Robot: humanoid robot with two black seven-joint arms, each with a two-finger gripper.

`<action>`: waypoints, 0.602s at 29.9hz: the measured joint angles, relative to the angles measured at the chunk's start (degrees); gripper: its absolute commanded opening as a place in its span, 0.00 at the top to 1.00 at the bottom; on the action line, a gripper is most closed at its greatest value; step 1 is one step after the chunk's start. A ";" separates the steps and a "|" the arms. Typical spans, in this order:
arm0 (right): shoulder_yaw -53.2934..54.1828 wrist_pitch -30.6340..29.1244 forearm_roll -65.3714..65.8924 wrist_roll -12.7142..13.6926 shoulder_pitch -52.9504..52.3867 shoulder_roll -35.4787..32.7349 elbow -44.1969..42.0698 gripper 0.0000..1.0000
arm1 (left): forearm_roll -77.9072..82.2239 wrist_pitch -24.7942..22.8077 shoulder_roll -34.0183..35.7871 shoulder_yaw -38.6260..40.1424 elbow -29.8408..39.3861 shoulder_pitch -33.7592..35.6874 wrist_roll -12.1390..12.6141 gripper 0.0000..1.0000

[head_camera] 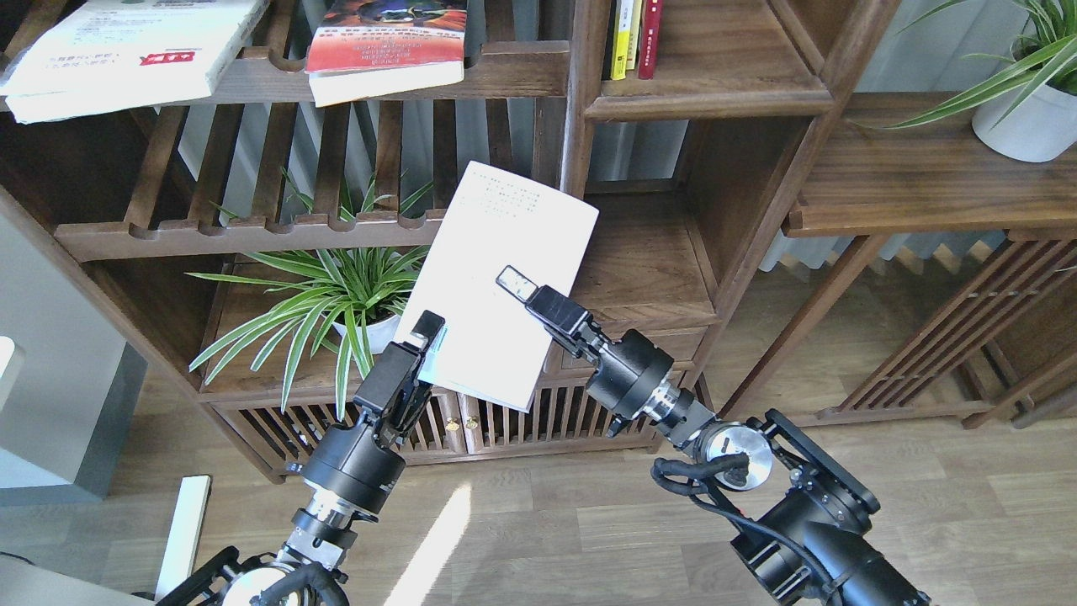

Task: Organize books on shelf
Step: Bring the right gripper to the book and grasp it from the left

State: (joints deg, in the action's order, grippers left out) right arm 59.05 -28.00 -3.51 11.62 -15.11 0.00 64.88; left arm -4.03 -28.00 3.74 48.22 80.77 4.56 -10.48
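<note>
My right gripper [528,295] is shut on a thin pale white book [496,278], held tilted in the air in front of the bookcase, with one finger lying on its cover. My left gripper [423,337] is at the book's lower left corner; its second finger is hidden, so its grip is unclear. A large white book [126,55] and a red-orange book [387,50] lie on the upper slatted rack. Slim yellow [621,38] and red [649,38] books stand on the solid-plank shelf [715,93] at top centre.
A potted spider plant [336,295] stands on the low cabinet just left of the held book. A lower plank compartment [648,269] lies behind the book. Another potted plant [1022,118] sits on the right side table [909,185]. Wooden floor lies below.
</note>
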 measured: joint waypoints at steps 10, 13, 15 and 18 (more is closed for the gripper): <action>0.07 0.00 -0.83 0.31 0.45 -0.01 0.57 0.94 | -0.06 0.00 0.65 0.27 -0.32 -1.73 -0.02 0.01; 0.24 0.00 -1.83 0.30 0.64 -0.01 0.87 0.94 | -0.09 0.00 1.03 0.35 -0.23 -2.57 -0.03 0.01; 0.54 0.00 -2.05 0.26 0.74 -0.01 1.01 0.94 | -0.10 0.00 1.30 0.38 -0.11 -2.80 -0.04 0.01; 0.85 0.00 -2.13 0.18 1.06 -0.01 1.02 0.94 | -0.10 0.00 1.43 0.38 -0.05 -2.90 -0.04 0.01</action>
State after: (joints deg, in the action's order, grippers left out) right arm 59.90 -28.00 -5.64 11.80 -14.04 0.00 65.90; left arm -4.12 -28.00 5.17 48.60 80.71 1.67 -10.52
